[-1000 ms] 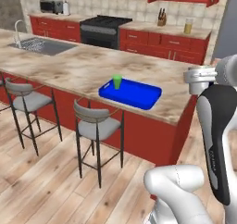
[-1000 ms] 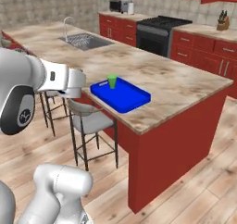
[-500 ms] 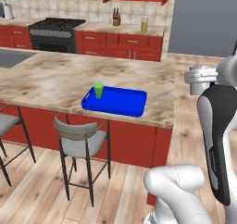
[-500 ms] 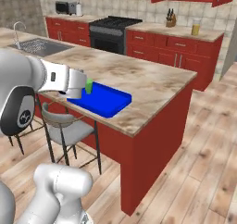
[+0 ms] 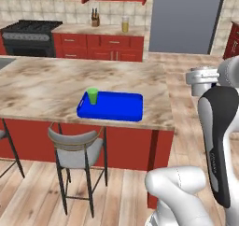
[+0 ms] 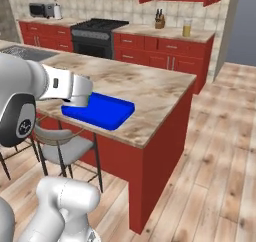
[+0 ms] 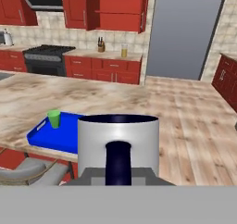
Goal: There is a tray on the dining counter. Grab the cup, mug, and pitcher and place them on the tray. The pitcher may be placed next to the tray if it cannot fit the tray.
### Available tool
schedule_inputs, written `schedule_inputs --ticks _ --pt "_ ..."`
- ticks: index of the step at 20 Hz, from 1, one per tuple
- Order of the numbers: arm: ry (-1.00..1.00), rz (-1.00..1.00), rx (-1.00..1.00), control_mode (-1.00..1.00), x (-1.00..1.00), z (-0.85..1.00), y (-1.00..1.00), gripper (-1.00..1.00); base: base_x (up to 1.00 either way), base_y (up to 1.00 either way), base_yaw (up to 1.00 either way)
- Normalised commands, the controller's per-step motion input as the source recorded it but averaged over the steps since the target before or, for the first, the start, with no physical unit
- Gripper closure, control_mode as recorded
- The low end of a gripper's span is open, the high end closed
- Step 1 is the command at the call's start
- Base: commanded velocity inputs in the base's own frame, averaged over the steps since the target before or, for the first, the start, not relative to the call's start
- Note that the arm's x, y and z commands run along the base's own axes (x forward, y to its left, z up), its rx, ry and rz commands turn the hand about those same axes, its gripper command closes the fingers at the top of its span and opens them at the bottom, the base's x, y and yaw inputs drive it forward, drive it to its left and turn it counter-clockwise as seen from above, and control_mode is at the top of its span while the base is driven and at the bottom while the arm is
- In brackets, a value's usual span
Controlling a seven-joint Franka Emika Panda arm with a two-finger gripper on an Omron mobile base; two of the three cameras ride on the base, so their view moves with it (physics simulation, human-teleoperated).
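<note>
My gripper (image 7: 118, 173) is shut on the grey mug (image 7: 118, 142), whose dark handle faces the hand camera. The mug hangs in the air on the near side of the dining counter (image 5: 42, 82), to the right of the tray. The blue tray (image 5: 116, 109) lies near the counter's front edge, with the green cup (image 5: 93, 96) upright in its left corner. From the hand, tray (image 7: 44, 137) and cup (image 7: 54, 118) sit lower left. In the right base view my forearm covers the left end of the tray (image 6: 107, 113). The pitcher (image 5: 125, 24) stands on the far wall counter.
A grey-seated stool (image 5: 74, 148) stands under the dining counter just below the tray. Along the back wall are a black stove (image 5: 28, 29), a knife block (image 5: 95, 19) and a grey door (image 5: 184, 19). Open wooden floor (image 6: 220, 136) lies past the counter's right end.
Both base views have swung as the base drove right along the dining counter; the sink has slid to the left edge. Tray and cup stay put, and the gripper keeps its hold on the mug.
</note>
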Motion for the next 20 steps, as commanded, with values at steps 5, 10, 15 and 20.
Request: schedule_inputs --ticks 5,10,15,20 --pt "0.0 0.0 0.0 1.0 0.0 0.0 0.0 1.0 0.22 0.44 -0.21" --pt "0.0 0.0 0.0 1.0 0.0 0.0 0.0 1.0 0.3 0.72 -0.13" --pt "0.0 0.0 0.0 1.0 0.0 0.0 0.0 1.0 0.47 0.52 -0.04" --pt "0.0 0.0 0.0 1.0 0.0 0.0 0.0 1.0 0.64 0.03 0.0"
